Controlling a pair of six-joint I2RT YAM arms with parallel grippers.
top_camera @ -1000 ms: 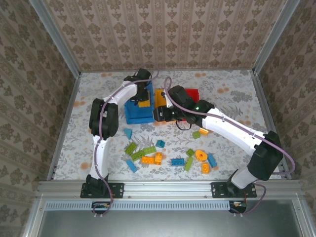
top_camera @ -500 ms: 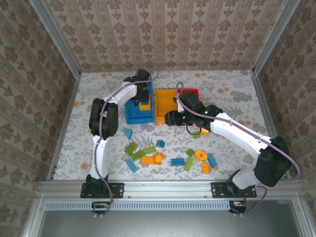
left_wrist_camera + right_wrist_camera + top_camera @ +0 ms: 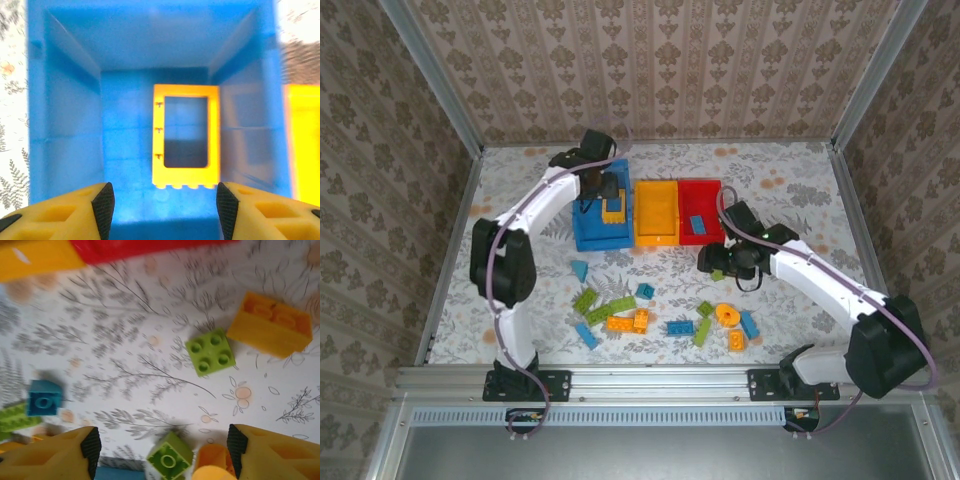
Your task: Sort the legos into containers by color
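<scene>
Among near legos, lower the open, empty right gripper squarely over the green brick, clear of the orange brick. Farther back, raise the open, empty left gripper straight above the frame in the blue bin.

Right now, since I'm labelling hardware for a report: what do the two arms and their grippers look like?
The left arm and right arm have white shells, black joints and purple cables looping alongside. The left gripper and right gripper have orange-yellow fingers with black pads.

Floral tablecloth (grey leaves); patterned wallpaper.
</scene>
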